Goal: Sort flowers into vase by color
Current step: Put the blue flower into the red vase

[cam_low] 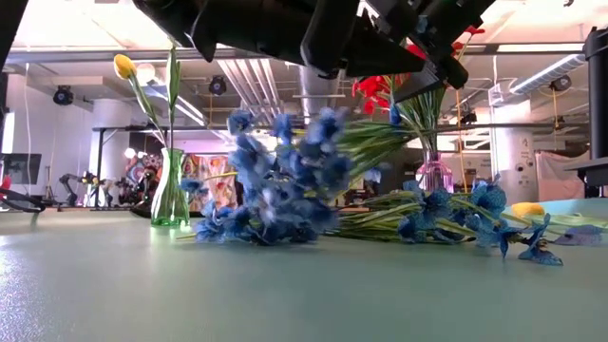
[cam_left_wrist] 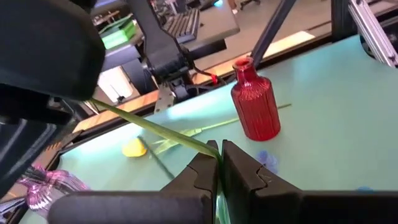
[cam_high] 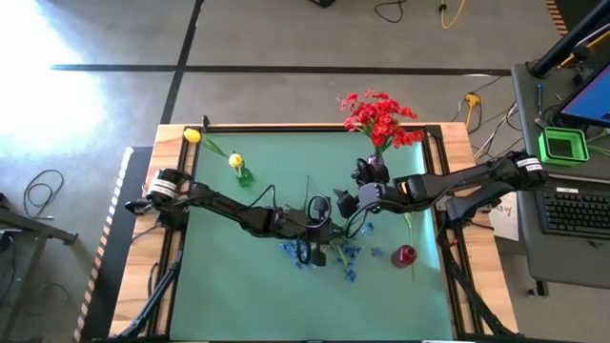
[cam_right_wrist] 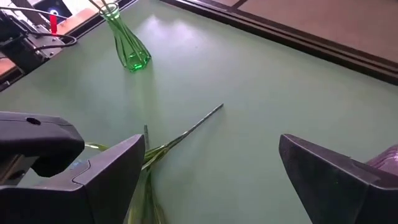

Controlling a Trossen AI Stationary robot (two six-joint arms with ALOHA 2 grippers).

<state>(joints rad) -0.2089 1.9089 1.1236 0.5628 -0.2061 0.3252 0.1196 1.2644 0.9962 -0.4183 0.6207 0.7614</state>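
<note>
Pinching a thin green stem [cam_left_wrist: 155, 129] between its closed dark fingers [cam_left_wrist: 239, 174], the left gripper [cam_high: 319, 232] sits over the middle of the green mat [cam_high: 257, 286]; the stem runs straight out from between the fingertips, slim and smooth. In the low view a bunch of blue flowers [cam_low: 275, 180] hangs tilted off the surface, its small soft blossoms ragged-edged, while more blue flowers [cam_low: 475, 214] lie flat on the mat just beside it. The right gripper [cam_high: 348, 202] hovers nearby with its blocky fingers [cam_right_wrist: 115, 171] spread wide and nothing between them; a loose stem [cam_right_wrist: 186, 134] lies on the mat below the gap. A ribbed red glass bottle vase [cam_left_wrist: 255, 102] stands upright near the mat's right edge, with a yellow flower head [cam_left_wrist: 134, 148] lying on the mat beyond it. A slender green glass vase [cam_high: 244, 175] holds yellow tulips [cam_high: 193, 136], and a purple glass vase [cam_high: 376, 171] holds clustered red flowers [cam_high: 381, 116].
</note>
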